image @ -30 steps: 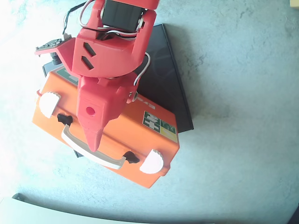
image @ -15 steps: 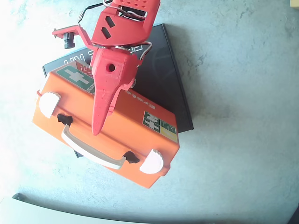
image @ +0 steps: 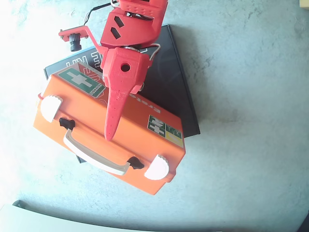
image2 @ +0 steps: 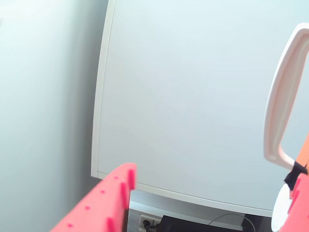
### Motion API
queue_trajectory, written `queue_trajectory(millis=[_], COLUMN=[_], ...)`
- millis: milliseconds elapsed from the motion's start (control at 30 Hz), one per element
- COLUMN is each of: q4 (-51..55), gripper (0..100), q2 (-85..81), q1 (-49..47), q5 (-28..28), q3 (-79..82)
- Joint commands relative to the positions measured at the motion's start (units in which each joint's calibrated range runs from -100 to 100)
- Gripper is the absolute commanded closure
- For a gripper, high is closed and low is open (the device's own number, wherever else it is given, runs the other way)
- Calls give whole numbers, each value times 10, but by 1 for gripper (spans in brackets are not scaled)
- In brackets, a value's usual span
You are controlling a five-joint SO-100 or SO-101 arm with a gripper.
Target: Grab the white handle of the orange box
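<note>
The orange box (image: 72, 108) lies on the table in the overhead view, with green-and-white cross stickers and two round white latches. Its white handle (image: 91, 154) runs along the front side between black mounts. My red gripper (image: 110, 135) hangs over the box top, its tip just short of the handle's middle and not holding it. In the wrist view the gripper (image2: 215, 174) is open, with one toothed finger (image2: 113, 198) at lower left and the other at the lower right edge. The handle (image2: 282, 96) shows there at the right, ahead of the right finger, with the orange box mostly out of frame.
A flat black box (image: 178, 87) lies under the orange box and sticks out toward the right and top. The grey tabletop (image: 241, 145) surrounds them. A white board edge (image: 48, 220) runs along the bottom left. A wall socket (image2: 147, 222) shows below the table edge.
</note>
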Motion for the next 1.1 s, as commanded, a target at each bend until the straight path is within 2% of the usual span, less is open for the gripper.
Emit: queue_trajectory(millis=[0,300,600,800,1067], q4=[6,-107,-112,-199,-206], gripper=[59,60,60,60,60], q2=[27,36,93,129,177], q1=[4,6,19,19,20], q5=[4,17,20,36,35], q3=[-2,6,-4,-52,-91])
